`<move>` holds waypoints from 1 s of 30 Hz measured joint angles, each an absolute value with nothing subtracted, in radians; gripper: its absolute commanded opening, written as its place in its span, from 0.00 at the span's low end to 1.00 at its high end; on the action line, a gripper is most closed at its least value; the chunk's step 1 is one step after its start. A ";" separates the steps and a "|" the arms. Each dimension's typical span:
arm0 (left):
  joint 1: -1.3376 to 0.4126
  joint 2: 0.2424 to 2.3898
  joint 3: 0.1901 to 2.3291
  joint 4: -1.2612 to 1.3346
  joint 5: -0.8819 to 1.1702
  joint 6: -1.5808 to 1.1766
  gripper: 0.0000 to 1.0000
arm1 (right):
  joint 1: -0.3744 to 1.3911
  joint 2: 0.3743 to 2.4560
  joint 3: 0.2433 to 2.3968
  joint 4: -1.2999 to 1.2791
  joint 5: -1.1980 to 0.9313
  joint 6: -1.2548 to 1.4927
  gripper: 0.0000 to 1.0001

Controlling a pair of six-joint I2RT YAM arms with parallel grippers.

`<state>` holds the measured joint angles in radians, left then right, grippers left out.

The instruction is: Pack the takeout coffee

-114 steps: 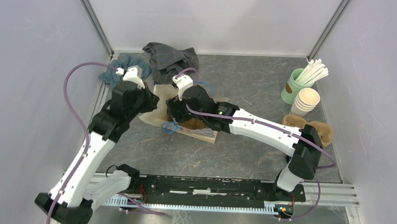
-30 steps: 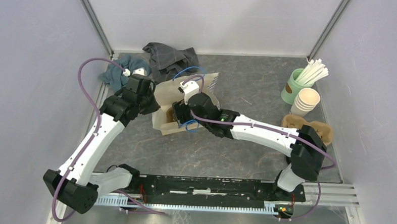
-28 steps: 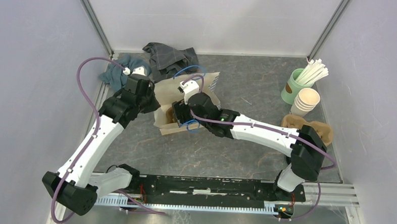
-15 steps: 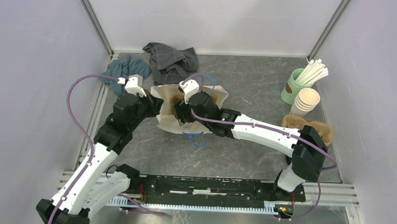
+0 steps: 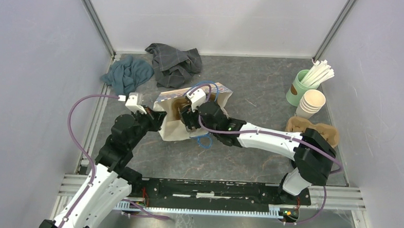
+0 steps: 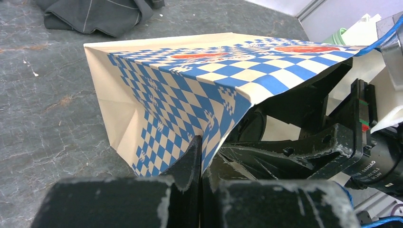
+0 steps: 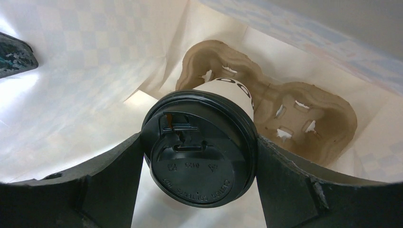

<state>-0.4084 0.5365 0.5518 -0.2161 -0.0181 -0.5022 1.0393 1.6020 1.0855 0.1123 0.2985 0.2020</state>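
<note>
The takeout coffee (image 7: 202, 147), a cream-white cup with a black lid, sits between my right gripper's (image 7: 199, 143) fingers inside a paper bag (image 7: 71, 95). It hangs just above a brown pulp cup carrier (image 7: 304, 118) lying at the bag's bottom. The bag is blue-checked outside (image 6: 190, 85) and lies left of the table's middle (image 5: 171, 128). My left gripper (image 6: 202, 156) is shut on the bag's rim and holds the mouth open. In the top view the right gripper (image 5: 187, 117) reaches into the mouth and the left gripper (image 5: 156, 118) is at the bag's left edge. The cup is hidden there.
A mint-green cup of straws (image 5: 304, 82), a stack of lidless cream cups (image 5: 311, 103) and a second brown carrier (image 5: 328, 132) stand at the right. A grey cloth (image 5: 174, 64) and a teal cloth (image 5: 127, 72) lie at the back left. A blue handle loop (image 5: 204, 141) hangs by the bag.
The left gripper has moved toward the near edge. The left arm has drawn back, still gripping the rim. The teal cloth is uncovered.
</note>
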 measured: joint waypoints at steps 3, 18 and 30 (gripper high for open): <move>-0.408 0.520 0.546 -0.220 -0.010 -0.502 0.02 | 1.039 1.602 1.064 0.161 0.287 0.171 0.53; -0.408 0.518 0.546 -0.238 0.011 -0.503 0.02 | 1.038 1.668 1.076 0.239 0.214 0.095 0.52; -0.408 0.532 0.547 -0.237 0.012 -0.503 0.02 | 1.033 1.692 1.097 0.253 0.174 0.080 0.52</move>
<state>-0.4080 0.5323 0.5468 -0.2375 0.0116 -0.5030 1.0328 1.6920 1.0973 0.2531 0.1741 0.0803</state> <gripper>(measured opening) 0.032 0.832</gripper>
